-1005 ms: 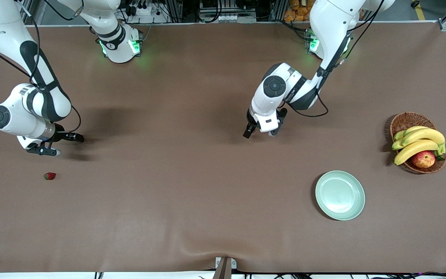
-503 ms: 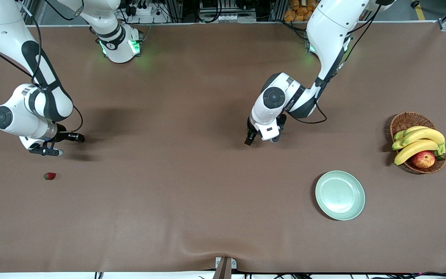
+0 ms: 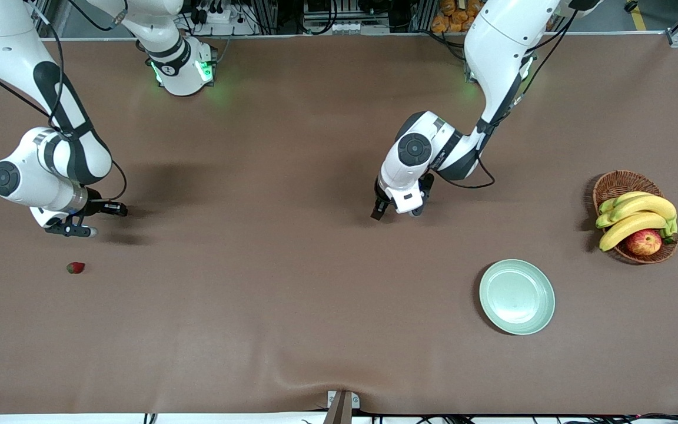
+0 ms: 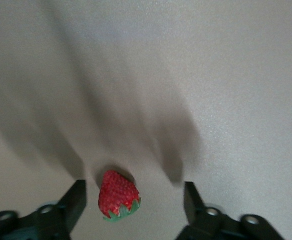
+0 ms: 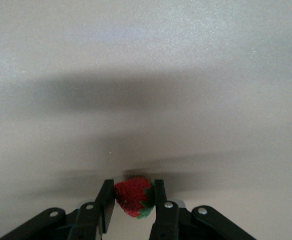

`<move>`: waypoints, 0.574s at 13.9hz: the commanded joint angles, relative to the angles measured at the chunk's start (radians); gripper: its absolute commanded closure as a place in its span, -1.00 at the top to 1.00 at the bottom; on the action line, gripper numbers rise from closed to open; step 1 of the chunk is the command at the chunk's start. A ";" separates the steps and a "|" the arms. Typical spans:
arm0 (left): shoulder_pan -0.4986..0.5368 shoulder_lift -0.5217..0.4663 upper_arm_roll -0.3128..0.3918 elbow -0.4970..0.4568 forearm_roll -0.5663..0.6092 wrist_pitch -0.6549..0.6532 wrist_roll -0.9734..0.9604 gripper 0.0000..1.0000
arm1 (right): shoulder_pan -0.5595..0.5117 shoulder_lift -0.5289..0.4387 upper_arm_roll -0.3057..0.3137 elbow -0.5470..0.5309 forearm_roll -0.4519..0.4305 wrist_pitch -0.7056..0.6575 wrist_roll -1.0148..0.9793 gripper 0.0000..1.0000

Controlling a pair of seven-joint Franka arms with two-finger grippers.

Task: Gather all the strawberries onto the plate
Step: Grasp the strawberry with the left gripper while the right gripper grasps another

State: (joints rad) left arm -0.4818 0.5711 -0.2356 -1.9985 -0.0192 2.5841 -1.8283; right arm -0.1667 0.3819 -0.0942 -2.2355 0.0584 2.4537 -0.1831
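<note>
At the right arm's end of the brown matte surface (image 3: 292,306), my right arm folds down at the elbow, wrist turned low. My right pincer (image 5: 133,192) is drawn narrow, its black fingers (image 5: 107,202) pressed against both sides of the first strawberry (image 5: 130,197), a bumpy red cone with a green leafy cap. In the front view that pincer (image 3: 71,229) sits low over the cloth. The second strawberry (image 3: 75,267) lies loose on the surface nearby, apart from it.

Near the middle of the surface, my left arm bends sharply and points its wrist down. My left pincer (image 4: 134,192) stands wide around the third strawberry (image 4: 118,195), which rests on the cloth between the fingers, closer to one finger (image 4: 75,197) than to the other and touching neither. The front view hides this berry under the pincer (image 3: 396,213).

The plate (image 3: 517,297), round, glossy and pale mint, lies toward the left arm's end, well apart from both pincers. It is nearer the front camera than the wicker basket (image 3: 612,184) of bananas (image 3: 633,215) and an apple (image 3: 643,241).
</note>
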 commanded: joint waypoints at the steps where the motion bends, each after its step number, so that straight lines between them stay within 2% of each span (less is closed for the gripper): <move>1: -0.008 0.006 0.004 0.010 0.010 -0.007 -0.025 0.34 | 0.003 -0.026 0.010 0.022 0.003 -0.063 -0.010 -1.00; 3: -0.008 0.004 0.002 0.010 0.010 -0.007 -0.025 0.24 | 0.001 -0.044 0.011 0.074 0.005 -0.158 -0.009 -1.00; 4: -0.008 0.004 0.002 0.010 0.010 -0.007 -0.023 0.06 | 0.001 -0.061 0.011 0.098 0.006 -0.213 -0.006 -1.00; 6: -0.008 0.004 0.002 0.010 0.010 -0.010 -0.020 -0.75 | 0.003 -0.074 0.011 0.164 0.033 -0.335 -0.001 -1.00; 7: -0.008 0.001 0.002 0.009 0.010 -0.018 -0.019 -1.00 | 0.003 -0.074 0.010 0.203 0.049 -0.399 -0.001 -1.00; 8: -0.006 -0.003 0.002 0.015 0.012 -0.038 -0.017 -1.00 | 0.003 -0.075 0.010 0.233 0.058 -0.451 0.000 -1.00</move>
State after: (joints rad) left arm -0.4822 0.5711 -0.2360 -1.9978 -0.0190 2.5773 -1.8283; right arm -0.1645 0.3192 -0.0850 -2.0566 0.0863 2.0954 -0.1827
